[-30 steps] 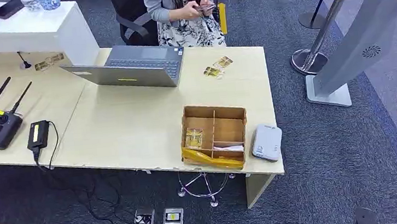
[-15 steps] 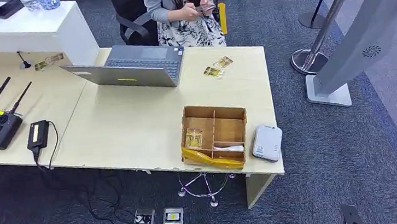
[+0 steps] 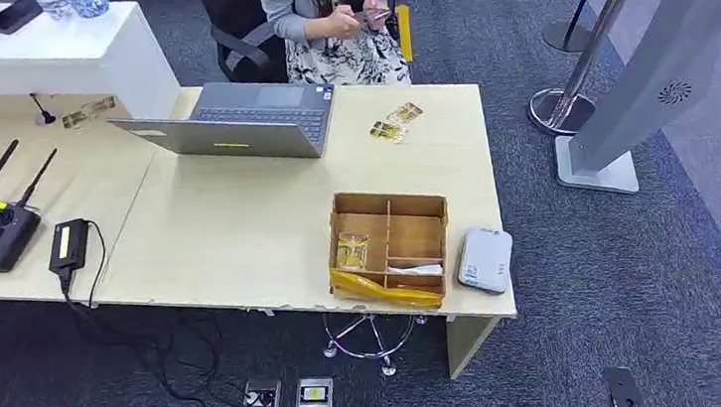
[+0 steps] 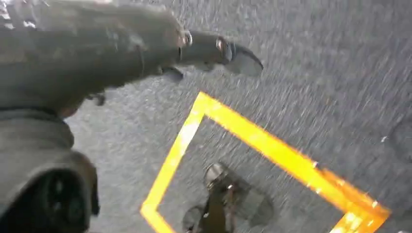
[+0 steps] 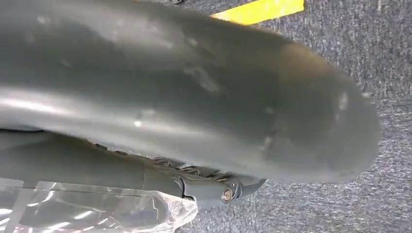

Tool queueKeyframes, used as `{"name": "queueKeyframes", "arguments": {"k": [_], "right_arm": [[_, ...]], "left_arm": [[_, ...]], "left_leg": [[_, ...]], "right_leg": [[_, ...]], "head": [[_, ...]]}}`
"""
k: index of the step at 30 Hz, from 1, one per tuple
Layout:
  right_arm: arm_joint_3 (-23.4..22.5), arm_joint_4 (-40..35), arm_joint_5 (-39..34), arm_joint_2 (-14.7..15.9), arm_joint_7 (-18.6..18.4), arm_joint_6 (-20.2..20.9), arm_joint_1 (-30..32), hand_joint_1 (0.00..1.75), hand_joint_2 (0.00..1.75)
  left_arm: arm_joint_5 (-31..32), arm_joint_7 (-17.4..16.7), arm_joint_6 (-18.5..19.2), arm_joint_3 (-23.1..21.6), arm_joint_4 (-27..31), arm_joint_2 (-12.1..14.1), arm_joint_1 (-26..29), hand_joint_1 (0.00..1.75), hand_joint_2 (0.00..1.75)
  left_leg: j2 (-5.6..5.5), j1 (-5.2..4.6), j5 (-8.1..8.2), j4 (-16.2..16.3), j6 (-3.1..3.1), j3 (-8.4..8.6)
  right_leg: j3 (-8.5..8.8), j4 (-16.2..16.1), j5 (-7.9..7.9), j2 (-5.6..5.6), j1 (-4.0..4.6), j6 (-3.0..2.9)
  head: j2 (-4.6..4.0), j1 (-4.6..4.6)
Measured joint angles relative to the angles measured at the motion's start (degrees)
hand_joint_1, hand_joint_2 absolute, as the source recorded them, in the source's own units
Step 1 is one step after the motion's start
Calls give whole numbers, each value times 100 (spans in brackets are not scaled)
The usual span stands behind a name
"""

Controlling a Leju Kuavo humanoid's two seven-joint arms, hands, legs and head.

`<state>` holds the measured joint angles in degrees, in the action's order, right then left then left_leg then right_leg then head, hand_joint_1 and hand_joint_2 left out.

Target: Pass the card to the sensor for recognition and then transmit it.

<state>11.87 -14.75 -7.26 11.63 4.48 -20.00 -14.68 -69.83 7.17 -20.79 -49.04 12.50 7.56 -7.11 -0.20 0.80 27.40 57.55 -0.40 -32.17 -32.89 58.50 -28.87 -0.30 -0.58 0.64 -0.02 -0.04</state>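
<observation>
Card (image 3: 351, 251) yellowish, in clear sleeve, inside box (image 3: 390, 246). Left hand (image 4: 121, 53) fingers extended, empty; right hand (image 5: 184, 97) fingers' state unclear.

The desk (image 3: 239, 225) is showing a pale, matt wood-look top. Near its front right corner, the divided box (image 3: 391, 245) is presenting brown matt cardboard, with glossy yellow tape (image 3: 385, 288) along its front wall. The sensor (image 3: 485, 258) beside it is showing smooth grey plastic. The laptop (image 3: 249, 122) is displaying a matt grey metallic finish. The floor (image 3: 593, 271) is showing rough blue-grey carpet. The right hand (image 5: 194, 97) is showing smooth, slightly glossy dark-grey casing, with crinkled clear plastic film (image 5: 97, 211) beside it.
</observation>
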Motion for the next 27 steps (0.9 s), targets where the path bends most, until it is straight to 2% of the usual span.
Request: {"name": "queueKeyframes", "arguments": {"k": [4,5,10,15,18,24,26,27], "right_arm": [[96,2,-24,-2,-39,-70,9,0,0],[116,2,-83,0,-126,26,13,0,0],[142,9,-317,7,-269,457,86,0,0],[203,9,-302,9,-286,542,79,0,0],[267,9,-253,9,-289,527,61,0,0],[321,9,-319,9,-208,341,61,0,0],[326,9,-319,9,-208,317,63,0,0],[330,9,-365,11,-182,271,66,0,0]], "left_arm": [[81,74,-77,216,0,-20,87,0,0],[207,57,-159,220,0,-13,88,0,0],[677,-238,-315,205,0,46,41,0,0],[717,-481,-398,188,0,63,-23,0,0],[675,-514,-446,188,0,63,-21,0,0],[734,-457,-647,159,0,88,-23,0,0],[382,-251,-561,161,0,98,-22,0,0],[158,-30,-505,196,0,98,-18,0,0]], "left_leg": [[0,0,2,0,-2,0],[0,0,1,0,-2,0],[0,1,1,0,-3,2],[2,1,0,0,-3,3],[2,1,0,0,-3,3],[2,0,1,0,-3,2],[2,0,1,0,-3,3],[2,0,1,0,-3,3]], "right_leg": [[0,-1,0,-1,0,0],[0,-1,0,-2,0,0],[0,0,0,0,1,-1],[3,1,0,2,1,-1],[2,1,0,1,0,-1],[1,1,0,1,0,-1],[1,1,0,1,0,-1],[1,1,0,1,0,-1]], "head": [[0,0],[0,0],[0,0],[0,0],[0,0],[0,0],[0,0],[0,-2]]}}
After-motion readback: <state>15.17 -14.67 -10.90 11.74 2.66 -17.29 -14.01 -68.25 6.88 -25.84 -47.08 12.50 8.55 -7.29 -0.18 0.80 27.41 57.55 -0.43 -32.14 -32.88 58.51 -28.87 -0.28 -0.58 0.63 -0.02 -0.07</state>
